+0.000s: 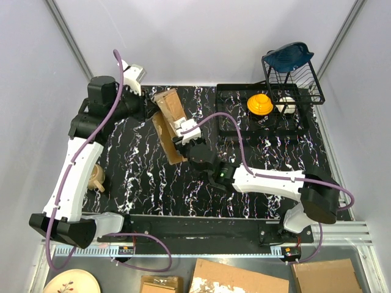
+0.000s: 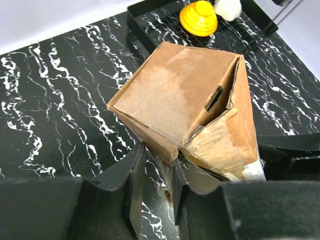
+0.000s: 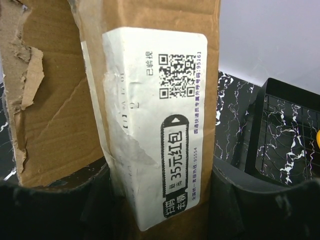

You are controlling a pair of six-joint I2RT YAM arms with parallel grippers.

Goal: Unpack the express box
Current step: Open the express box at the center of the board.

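Observation:
The express box [image 1: 169, 119], an oblong brown carton, stands tilted at the table's back middle. My right gripper [image 1: 185, 138] holds its lower part. In the right wrist view both fingers press the sides of the express box [image 3: 90, 105], whose white shipping label [image 3: 165, 125] faces the camera; my right gripper [image 3: 157, 210] is shut on it. My left gripper [image 1: 150, 110] sits at the box's far end. In the left wrist view the express box [image 2: 170, 90] shows loosened end flaps. My left gripper [image 2: 160, 192] stands narrowly open around a thin flap edge, with table showing beside it.
A black tray [image 1: 235, 131] lies at the back right with a yellow ridged object [image 1: 259, 104] and a white object [image 1: 286, 105]. Behind it is a wire rack [image 1: 293, 76] holding a blue item. A beige object [image 1: 96, 178] sits by the left arm. Torn cardboard pieces [image 1: 238, 278] lie off the near edge.

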